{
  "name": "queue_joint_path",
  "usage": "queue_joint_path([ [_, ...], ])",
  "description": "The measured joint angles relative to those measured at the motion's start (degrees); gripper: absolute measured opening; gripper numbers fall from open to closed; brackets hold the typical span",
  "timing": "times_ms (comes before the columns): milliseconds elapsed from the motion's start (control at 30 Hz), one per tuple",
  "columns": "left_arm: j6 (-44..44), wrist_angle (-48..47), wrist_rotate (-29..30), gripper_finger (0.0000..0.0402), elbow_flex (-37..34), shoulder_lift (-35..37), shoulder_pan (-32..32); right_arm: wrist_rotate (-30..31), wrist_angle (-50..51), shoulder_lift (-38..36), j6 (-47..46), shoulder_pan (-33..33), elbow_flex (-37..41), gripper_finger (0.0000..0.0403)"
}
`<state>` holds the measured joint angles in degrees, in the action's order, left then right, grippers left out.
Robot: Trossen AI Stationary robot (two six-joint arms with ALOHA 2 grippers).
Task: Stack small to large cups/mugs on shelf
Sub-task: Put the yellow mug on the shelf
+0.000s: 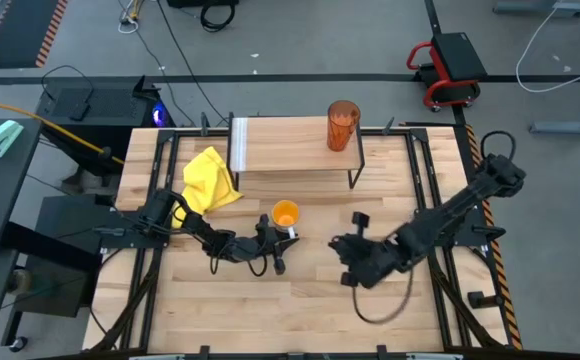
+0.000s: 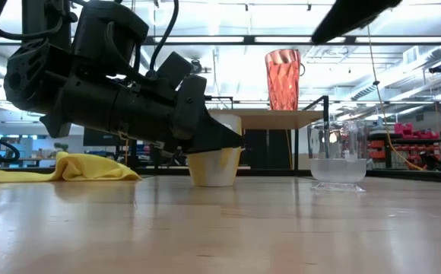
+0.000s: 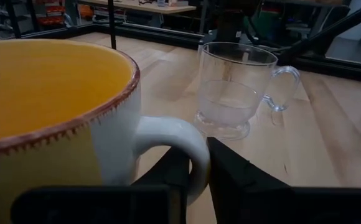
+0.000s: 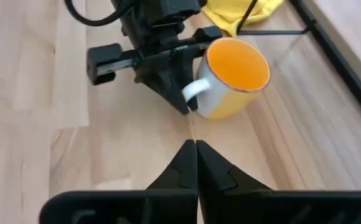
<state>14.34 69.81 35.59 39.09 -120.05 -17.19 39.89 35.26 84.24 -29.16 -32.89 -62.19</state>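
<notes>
The orange mug point(image 1: 285, 214) with a white handle stands upright on the tabletop, in front of the shelf point(image 1: 290, 148). My left gripper point(image 3: 199, 163) lies low beside it, at its handle. The amber tumbler point(image 1: 343, 125) stands upright on the shelf's right part. The small clear glass cup point(image 3: 233, 87) stands on the table to the right of the mug, seen too in the low view point(image 2: 338, 158). My right gripper point(image 4: 196, 155) is shut and holds nothing. It hovers to the right of the mug and points at it. My left gripper has the mug's white handle point(image 3: 187, 138) between its two fingers, one finger point(image 3: 168, 177) behind the loop and one point(image 3: 236, 180) outside it. The fingers come low and about level, from the table's left-near side. The mug stands upright with its base on the table.
A crumpled yellow cloth point(image 1: 210, 182) lies left of the mug, by the shelf's ribbed left end. The shelf's thin black legs point(image 1: 352, 175) stand just behind the mug. Black frame rails run along both table sides. Bare wood lies toward the near edge.
</notes>
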Motion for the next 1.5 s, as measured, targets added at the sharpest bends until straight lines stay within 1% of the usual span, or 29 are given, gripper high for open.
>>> queue_joint_path([
  [133, -0.29, -0.52, -0.02, 0.0046, 0.0, 0.04, 0.0, 5.49, 2.02, -0.1, -5.68, -6.46, 0.0, 0.0],
  [300, -5.64, -1.57, -0.09, 0.0046, 0.0, 0.04, -0.04, 12.94, 2.06, 2.12, -10.89, -14.29, 0.0, 0.0],
  [400, -7.41, -1.74, -0.34, 0.0046, -0.02, 0.04, -0.02, 16.98, 2.04, 3.65, -14.06, -17.96, 0.0, 0.0],
  [533, -7.57, -1.63, -2.32, 0.0046, -0.07, 0.14, 0.17, 19.69, 2.02, 5.61, -17.5, -20.68, 0.0, 0.0],
  [733, -8.33, -4.66, -4.16, 0.0046, -0.13, 2.82, 0.15, 19.97, 2.02, 7.99, -19.16, -21.32, 0.0, 0.0],
  [967, -10.92, -18.41, -5.09, 0.0046, -0.11, 13.57, 0.16, 19.8, 1.98, 8.4, -20.77, -21.64, 0.0, 0.0],
  [1067, -13.03, -22.78, -4.99, 0.0046, -0.11, 19.03, 0.55, 19.64, 1.95, 8.4, -20.88, -22.06, 0.0, 0.0],
  [1167, -15.2, -26.1, -6.39, 0.0046, -0.11, 24.45, 1.6, 19.7, 1.93, 8.4, -20.89, -22.18, 0.0, 0.0],
  [1333, -18.05, -28.81, -12.58, 0.0046, -0.11, 33.3, 5.68, 19.86, 1.92, 8.4, -20.92, -22.44, 0.0, 0.0],
  [1500, -18.13, -32.78, -20.4, 0.0046, -0.11, 39.65, 12.15, 19.88, 1.95, 8.4, -20.79, -22.4, 0.0, 0.0],
])
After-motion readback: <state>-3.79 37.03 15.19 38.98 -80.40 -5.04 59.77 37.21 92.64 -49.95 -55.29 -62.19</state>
